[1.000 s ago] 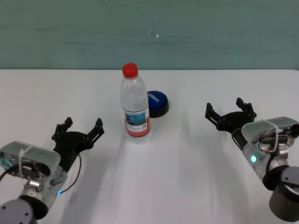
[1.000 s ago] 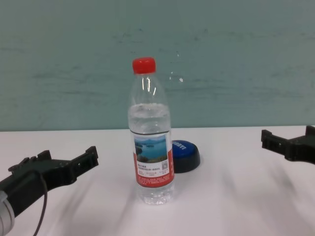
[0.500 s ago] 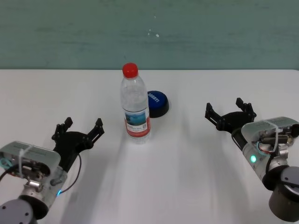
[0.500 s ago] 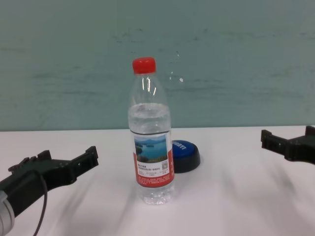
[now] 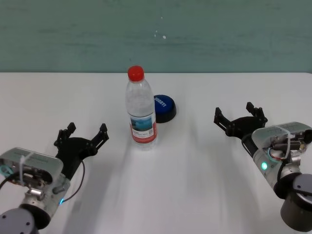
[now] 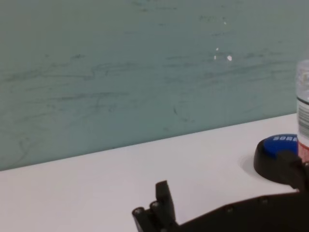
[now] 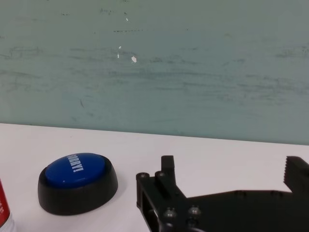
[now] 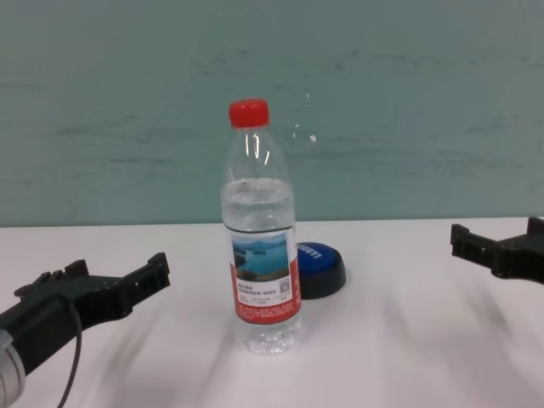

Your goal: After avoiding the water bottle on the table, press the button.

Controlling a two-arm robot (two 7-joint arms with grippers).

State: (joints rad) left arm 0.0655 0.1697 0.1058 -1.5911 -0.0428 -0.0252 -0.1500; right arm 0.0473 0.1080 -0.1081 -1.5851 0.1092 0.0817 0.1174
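The water bottle [image 5: 141, 108] stands upright at the middle of the white table [image 5: 195, 170], red cap on top; it also shows in the chest view [image 8: 261, 246]. The blue button [image 5: 164, 107] sits on its black base just behind and to the right of the bottle, and shows in the chest view [image 8: 319, 265] and the right wrist view [image 7: 77, 182]. My left gripper [image 5: 82, 134] is open and empty, left of the bottle. My right gripper [image 5: 240, 116] is open and empty, to the right of the button, apart from it.
A teal wall [image 5: 156, 34] runs along the table's far edge. Bare tabletop lies between the button and my right gripper. In the left wrist view the bottle's edge [image 6: 303, 111] stands in front of the button [image 6: 277, 150].
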